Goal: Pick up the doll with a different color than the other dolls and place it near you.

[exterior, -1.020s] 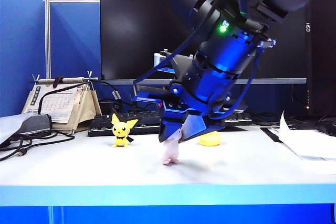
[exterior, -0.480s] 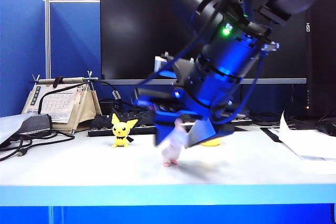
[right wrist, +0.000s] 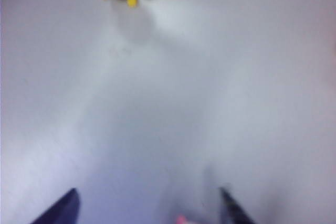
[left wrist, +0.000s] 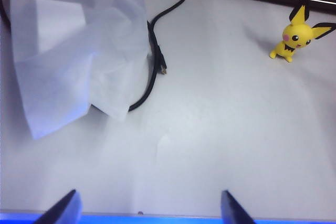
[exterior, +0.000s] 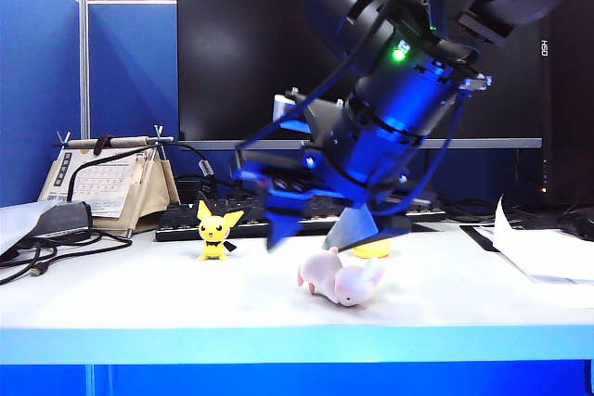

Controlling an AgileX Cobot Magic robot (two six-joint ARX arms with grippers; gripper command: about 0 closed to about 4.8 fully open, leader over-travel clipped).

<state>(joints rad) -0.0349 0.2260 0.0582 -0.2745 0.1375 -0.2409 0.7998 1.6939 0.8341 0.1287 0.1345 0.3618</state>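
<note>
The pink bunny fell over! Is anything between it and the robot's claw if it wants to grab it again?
Nothing visible is. The pink bunny lies on its side on the white table, right under the open right gripper. The yellow duck sits behind it, and the yellow pointy-eared doll off to the side.

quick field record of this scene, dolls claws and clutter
pink rabbit doll: lying on its side on the table, released
pointy-eared yellow doll: upright, left of the rabbit
yellow duck: behind the rabbit, partly hidden
right claw: open, just above the rabbit, not touching
left claw: open, over bare table near the front edge
clutter: keyboard, cable, papers
</note>
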